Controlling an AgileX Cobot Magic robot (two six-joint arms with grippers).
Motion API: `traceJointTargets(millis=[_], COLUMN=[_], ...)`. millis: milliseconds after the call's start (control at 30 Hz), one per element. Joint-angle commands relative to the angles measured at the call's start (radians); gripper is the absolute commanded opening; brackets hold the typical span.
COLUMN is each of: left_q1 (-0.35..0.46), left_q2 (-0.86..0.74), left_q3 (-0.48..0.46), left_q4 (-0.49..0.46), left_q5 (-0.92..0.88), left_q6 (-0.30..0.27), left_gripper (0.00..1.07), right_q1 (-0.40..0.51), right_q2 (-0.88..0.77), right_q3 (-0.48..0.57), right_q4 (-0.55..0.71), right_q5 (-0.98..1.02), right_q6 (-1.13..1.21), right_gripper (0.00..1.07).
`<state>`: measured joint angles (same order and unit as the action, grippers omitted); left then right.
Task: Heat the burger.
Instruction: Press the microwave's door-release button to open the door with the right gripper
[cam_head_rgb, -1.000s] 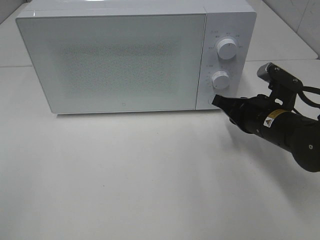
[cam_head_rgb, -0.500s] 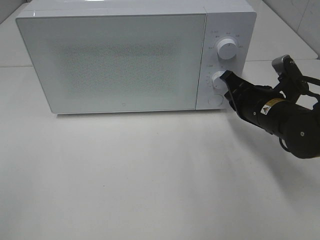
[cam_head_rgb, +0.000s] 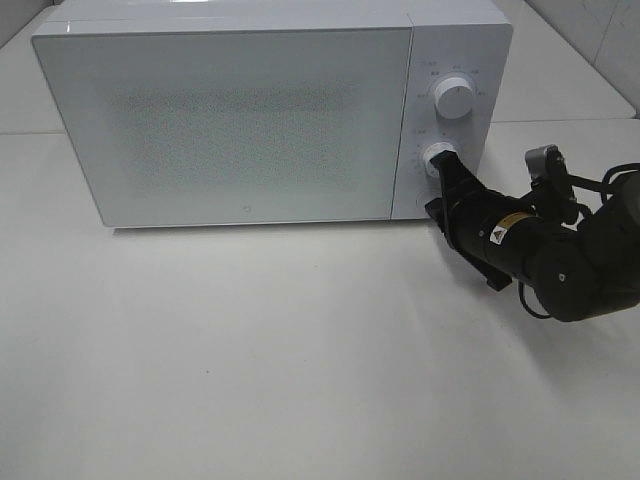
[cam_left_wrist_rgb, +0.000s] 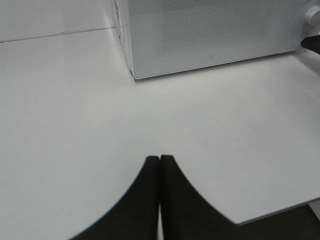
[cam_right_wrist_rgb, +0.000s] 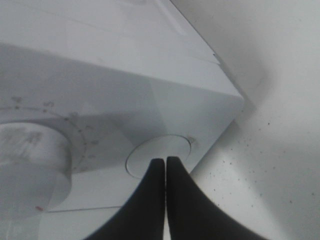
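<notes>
Right gripper (cam_right_wrist_rgb: 160, 162) jaws clenched, empty, tips at round button (cam_right_wrist_rgb: 172, 146) below lower knob (cam_head_rgb: 437, 155) of shut microwave (cam_head_rgb: 250, 120). Left gripper (cam_left_wrist_rgb: 160, 159) jaws clenched, empty, over worktop (cam_left_wrist_rgb: 75, 110). Can't tell where burger is.

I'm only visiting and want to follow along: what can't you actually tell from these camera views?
The burger: in no view; the speckled microwave door hides whatever is inside.
Round button: covered by the right gripper in the high view; contact unclear in the right wrist view.
Dial markings: too small in the high view, blurred in the right wrist view.
Left arm: outside the high view; only the left gripper tips show.
</notes>
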<state>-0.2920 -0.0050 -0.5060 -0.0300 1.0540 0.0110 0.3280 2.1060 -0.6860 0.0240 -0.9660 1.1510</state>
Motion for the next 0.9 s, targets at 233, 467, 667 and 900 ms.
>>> traceJointTargets(millis=[233,467,667,900], left_q1=[0.004,0.004,0.004,0.004], left_q2=[-0.021,-0.021,-0.021,-0.021], left_q3=[0.002,0.002,0.002,0.002], left_q4=[0.004,0.006,0.007,0.007], left_q5=[-0.013,-0.013,-0.013,-0.013], left_q6=[0.002,0.002,0.001,0.000], left_gripper=[0.00,0.00,0.00,0.00], right_q1=[0.000,0.000,0.000,0.000], right_q2=[0.036,0.050,0.050,0.050], right_q3=[-0.062,-0.101,-0.141,-0.204], right_q4=[0.032,0.033,0.033,0.033], right_q5=[-0.014,-0.047,-0.111,-0.134], right_q6=[0.013,0.037,0.061,0.078], right_gripper=[0.00,0.00,0.00,0.00])
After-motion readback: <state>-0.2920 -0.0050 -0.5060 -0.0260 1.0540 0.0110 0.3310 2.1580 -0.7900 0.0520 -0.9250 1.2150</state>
